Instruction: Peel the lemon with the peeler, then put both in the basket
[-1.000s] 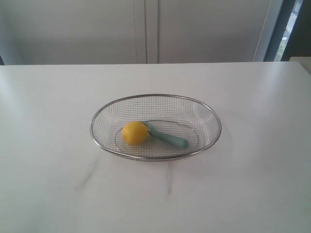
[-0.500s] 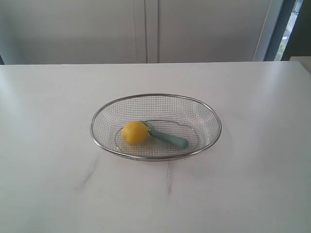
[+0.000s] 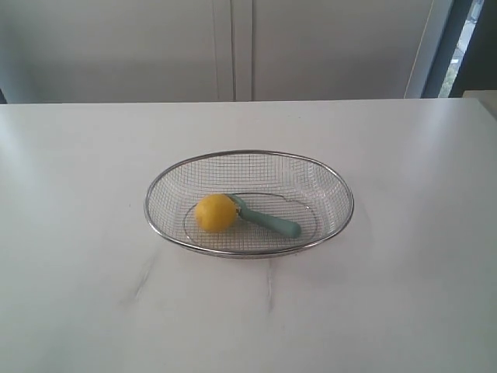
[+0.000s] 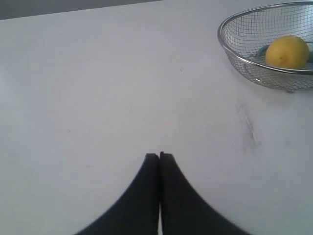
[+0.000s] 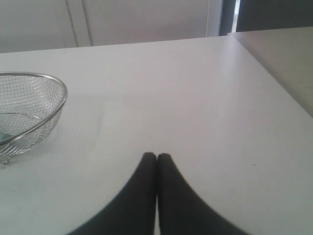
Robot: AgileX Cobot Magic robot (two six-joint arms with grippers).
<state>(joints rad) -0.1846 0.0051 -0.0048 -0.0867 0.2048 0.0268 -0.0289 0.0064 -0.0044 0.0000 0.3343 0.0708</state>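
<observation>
Plainly the lemon [image 3: 215,213] and peeler [image 3: 268,221] lie touching in the basket [image 3: 248,153], left gripper [image 4: 159,155] and right gripper [image 5: 156,155] pinched shut on nothing — a careless reach could snag and tip it.

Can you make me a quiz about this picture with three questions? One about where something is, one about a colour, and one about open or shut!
1. Where is the lemon?
A) on the bare table
B) in the basket
C) held up in the air

2. What colour is the peeler?
A) red
B) black
C) pale green

3. How are the left end effector and the right end effector?
A) both shut and empty
B) both wide open
C) each holding something

Answers:
1 B: the lemon lies on the wire mesh next to the peeler.
2 C: its handle is a pale teal-green.
3 A: each wrist view shows it closed tight, with nothing in between.
</observation>
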